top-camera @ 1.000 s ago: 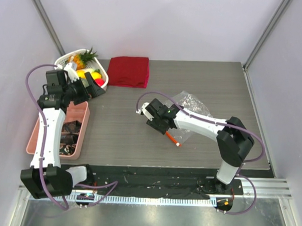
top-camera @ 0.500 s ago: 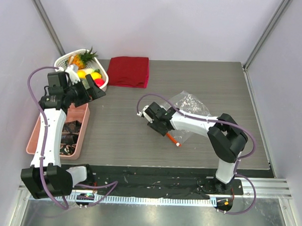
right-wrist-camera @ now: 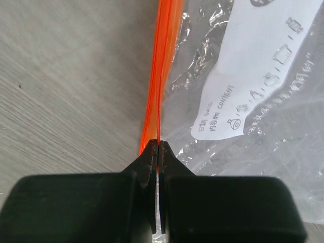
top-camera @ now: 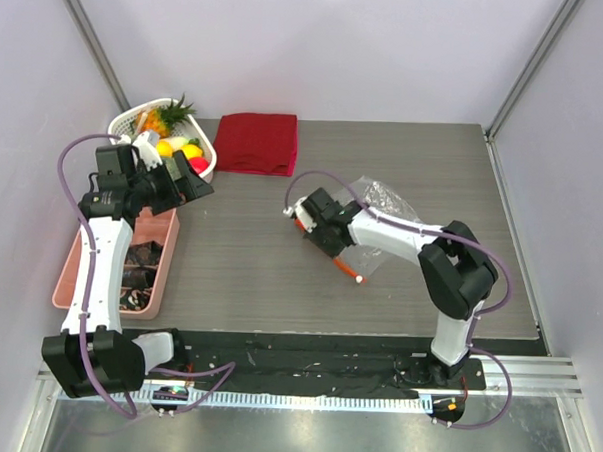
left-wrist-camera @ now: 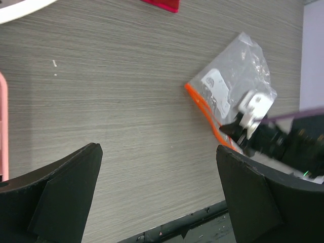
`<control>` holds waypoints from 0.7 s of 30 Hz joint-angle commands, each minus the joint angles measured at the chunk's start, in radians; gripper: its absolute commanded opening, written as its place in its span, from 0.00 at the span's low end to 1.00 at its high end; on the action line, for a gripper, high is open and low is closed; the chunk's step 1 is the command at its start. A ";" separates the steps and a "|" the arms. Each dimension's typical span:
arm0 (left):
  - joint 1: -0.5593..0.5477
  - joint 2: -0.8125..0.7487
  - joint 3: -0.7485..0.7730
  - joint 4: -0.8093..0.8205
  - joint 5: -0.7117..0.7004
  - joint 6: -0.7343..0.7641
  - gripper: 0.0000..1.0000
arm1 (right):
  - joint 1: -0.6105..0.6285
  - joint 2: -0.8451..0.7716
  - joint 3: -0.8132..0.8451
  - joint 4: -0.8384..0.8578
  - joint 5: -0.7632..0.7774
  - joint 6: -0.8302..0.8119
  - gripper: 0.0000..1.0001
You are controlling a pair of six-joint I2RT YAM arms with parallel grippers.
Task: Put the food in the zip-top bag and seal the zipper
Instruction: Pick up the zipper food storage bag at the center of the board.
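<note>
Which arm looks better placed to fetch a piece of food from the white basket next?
Left, I'd judge. The left gripper hangs open right beside the basket of food, while the right gripper is pinched shut on the zipper of the bag, farther across the table.

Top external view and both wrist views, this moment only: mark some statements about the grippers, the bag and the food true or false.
1. The right gripper is shut on the orange-red zipper strip of the clear crinkly plastic bag. True.
2. The left gripper holds a piece of toy fruit. False: its jaws stand wide open with nothing between them.
3. The small toy food pieces lie in the white plastic basket at the table's far left. True.
4. The folded dark red cloth lies on top of the bag. False: it lies apart from the bag, beside the basket at the far edge.
</note>
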 commanded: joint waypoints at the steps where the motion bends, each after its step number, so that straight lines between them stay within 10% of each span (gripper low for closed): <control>1: 0.006 0.033 0.039 0.005 0.102 0.046 1.00 | -0.167 -0.100 0.185 -0.048 -0.264 0.060 0.01; 10: 0.071 0.212 0.229 0.001 0.255 -0.078 1.00 | -0.332 -0.143 0.457 -0.119 -0.507 0.248 0.01; 16: -0.193 0.136 0.277 -0.004 -0.057 0.033 1.00 | -0.332 -0.205 0.396 0.004 -0.521 0.495 0.01; 21: -0.358 0.113 0.179 0.145 -0.052 -0.091 1.00 | -0.321 -0.226 0.333 0.130 -0.574 0.674 0.01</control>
